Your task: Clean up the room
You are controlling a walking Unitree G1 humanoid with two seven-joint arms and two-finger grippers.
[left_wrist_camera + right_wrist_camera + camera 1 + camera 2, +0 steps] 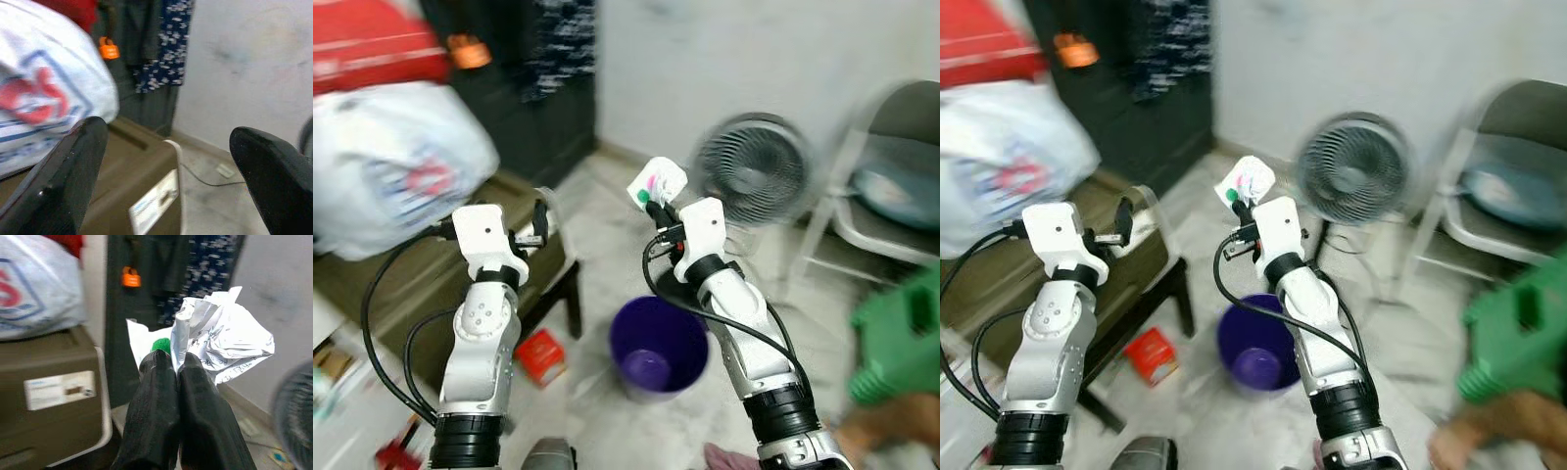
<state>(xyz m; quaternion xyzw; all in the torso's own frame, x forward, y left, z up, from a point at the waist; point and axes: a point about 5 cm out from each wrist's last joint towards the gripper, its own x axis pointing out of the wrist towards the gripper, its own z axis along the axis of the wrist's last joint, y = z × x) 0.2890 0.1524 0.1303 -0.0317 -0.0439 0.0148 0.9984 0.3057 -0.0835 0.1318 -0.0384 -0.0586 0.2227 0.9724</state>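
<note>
A purple bucket (658, 348) stands on the pale floor (597, 245) between the two arms; a lighter patch shows at its bottom, too blurred to identify. A small red box (540, 355) lies on the floor just beside it.

The right gripper (177, 363) is raised above the bucket, its two fingers pressed together on a crumpled paper (222, 340) bearing print and a green spot. The left gripper (166, 147) is raised at a similar height with its fingers wide apart, holding nothing.

A brown case (132, 166) stands beyond the left gripper, with a white bag (396, 166) resting on it. Farther back, a fan (752, 168) stands near the wall, beside a chair (886, 186).
</note>
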